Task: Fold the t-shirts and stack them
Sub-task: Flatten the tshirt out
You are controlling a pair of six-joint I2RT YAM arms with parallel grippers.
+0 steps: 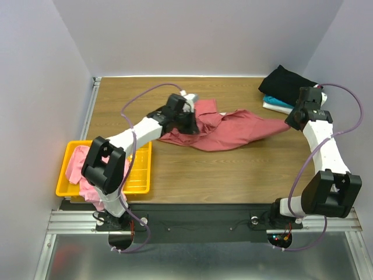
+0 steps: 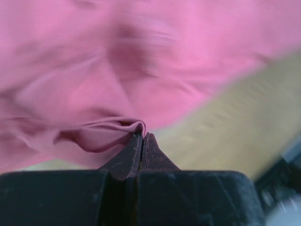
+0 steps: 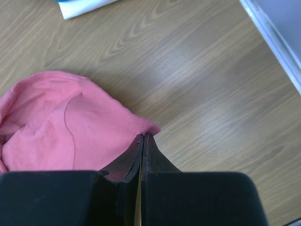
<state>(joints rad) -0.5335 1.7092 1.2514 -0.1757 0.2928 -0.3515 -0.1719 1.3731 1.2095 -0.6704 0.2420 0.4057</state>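
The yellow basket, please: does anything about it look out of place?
Yes. A light pink shirt lies crumpled in the yellow basket and hangs over its near rim instead of sitting folded.

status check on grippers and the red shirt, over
Left gripper shut on red shirt edge, right gripper shut on its other end. Shirt crumpled, unfolded, strung between them. Black shirt close beside right gripper.

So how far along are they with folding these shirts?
Partway. A black shirt already sits folded on a small pile at the far right corner. The left gripper and right gripper each pinch the dusty-red shirt, stretched between them, unfolded. A pink shirt waits in the yellow basket.
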